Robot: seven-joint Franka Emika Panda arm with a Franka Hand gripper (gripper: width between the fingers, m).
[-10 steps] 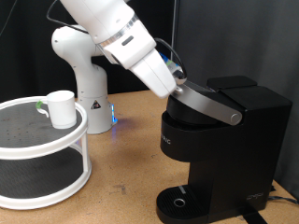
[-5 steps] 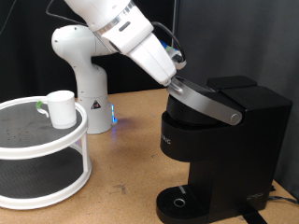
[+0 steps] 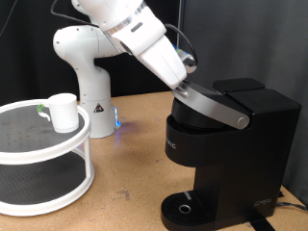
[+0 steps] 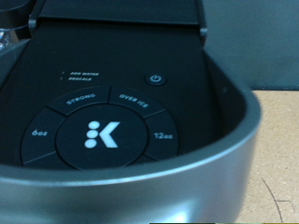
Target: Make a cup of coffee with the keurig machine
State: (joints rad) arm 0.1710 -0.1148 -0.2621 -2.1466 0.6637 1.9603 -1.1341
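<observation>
— Black plastic filled most of it: the keurig machine (image 3: 226, 144) stood on the wooden bench (image 3: 125, 154) at the exterior view's right, its grey lid handle (image 3: 214, 104) slanting down across the brew head.

— And the arm?

— The gripper (image 3: 186, 79) was at the upper left end of that handle, touching it or just above it — I could not tell which. Its fingers were hidden, so whether they were apart or together I could not tell either.

— The wrist view?

— Only the machine's top: the round button panel (image 4: 98, 133) with 6oz, strong, over ice and 12oz, and the grey handle's curve in front.

— The cup?

— The cup (image 3: 62, 112) stood upright on the top tier of a white two-tier round stand (image 3: 43, 154) at the left, well apart from the machine. The round drip tray (image 3: 185, 207) at the base carried nothing.
</observation>
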